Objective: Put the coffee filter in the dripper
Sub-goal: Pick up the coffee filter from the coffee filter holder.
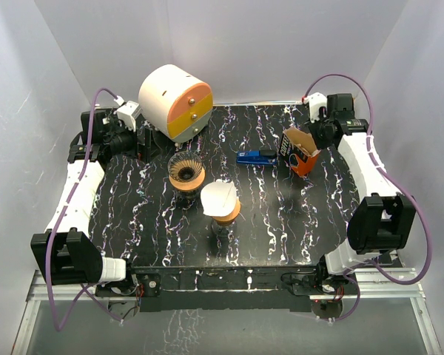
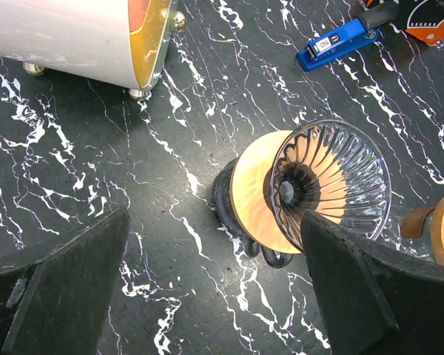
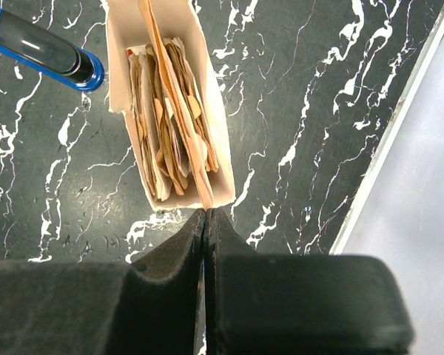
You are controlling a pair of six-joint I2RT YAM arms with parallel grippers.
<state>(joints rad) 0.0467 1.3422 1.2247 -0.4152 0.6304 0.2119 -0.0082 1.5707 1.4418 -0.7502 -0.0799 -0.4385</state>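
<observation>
Pinching a thin brown paper coffee filter (image 3: 174, 103) in its cardboard box (image 3: 223, 166), the right fingers (image 3: 163, 266) press together; more filters could drag out. Left fingers (image 2: 66, 296) are apart to the left of the clear glass dripper (image 2: 333, 185).

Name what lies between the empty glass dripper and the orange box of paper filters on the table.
A blue stapler lies between the glass dripper and the filter box, nearer the box. The top external view shows this.
</observation>
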